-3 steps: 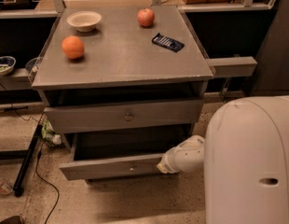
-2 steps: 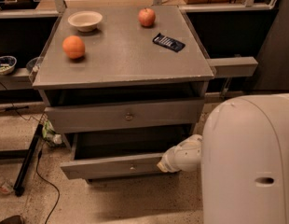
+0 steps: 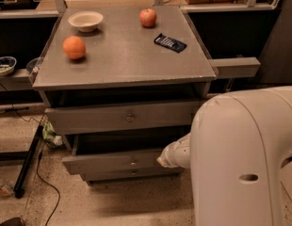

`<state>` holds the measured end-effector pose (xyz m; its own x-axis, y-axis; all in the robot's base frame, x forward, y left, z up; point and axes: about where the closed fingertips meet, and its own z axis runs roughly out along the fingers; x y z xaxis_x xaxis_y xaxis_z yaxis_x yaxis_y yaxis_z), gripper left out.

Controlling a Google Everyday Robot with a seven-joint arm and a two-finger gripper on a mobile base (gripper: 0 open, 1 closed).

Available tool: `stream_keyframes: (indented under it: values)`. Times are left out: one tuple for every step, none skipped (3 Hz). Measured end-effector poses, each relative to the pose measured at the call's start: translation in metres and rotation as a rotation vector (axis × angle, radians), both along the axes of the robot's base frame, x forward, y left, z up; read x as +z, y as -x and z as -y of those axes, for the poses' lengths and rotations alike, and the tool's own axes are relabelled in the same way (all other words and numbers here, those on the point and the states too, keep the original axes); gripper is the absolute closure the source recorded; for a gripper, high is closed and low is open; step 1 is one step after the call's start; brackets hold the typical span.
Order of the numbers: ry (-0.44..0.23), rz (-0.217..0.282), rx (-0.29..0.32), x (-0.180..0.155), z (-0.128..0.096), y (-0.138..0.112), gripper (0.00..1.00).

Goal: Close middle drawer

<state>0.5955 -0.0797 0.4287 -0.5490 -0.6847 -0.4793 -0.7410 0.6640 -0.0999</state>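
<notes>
1. The middle drawer [image 3: 108, 164] stands pulled out of the grey bench [image 3: 122, 55], second of three. Its slim front faces the camera and runs left to right.
2. It is stiff wood and likely light on its runners; a flat push near the central knob [image 3: 133, 162] should keep it square.
3. The robot's claw [image 3: 161, 160] sits at the front's right end; whether it is open or closed cannot be told.

- On the cabinet top [image 3: 127, 65] you have an orange [image 3: 74, 47] near left, a cream bowl [image 3: 85, 20] far left, an apple [image 3: 148, 17] at the far edge and a dark packet [image 3: 170, 43] to the right.
- A patterned dish [image 3: 4, 65] sits beyond the cabinet's left side.
- A black cable [image 3: 42, 185] trails over the floor [image 3: 113, 204], near left.
- The gripper [image 3: 170, 156] sits low at the cabinet's front, right of centre.
</notes>
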Motion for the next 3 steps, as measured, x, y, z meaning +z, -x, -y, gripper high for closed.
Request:
stream_keyframes:
  values:
    - [0.0,0.0,0.0,0.0,0.0,0.0,1.0]
    - [-0.005,0.01,-0.021,-0.002,0.0,-0.011,1.0]
    - [-0.016,0.024,-0.065,-0.012,-0.007,-0.038,1.0]
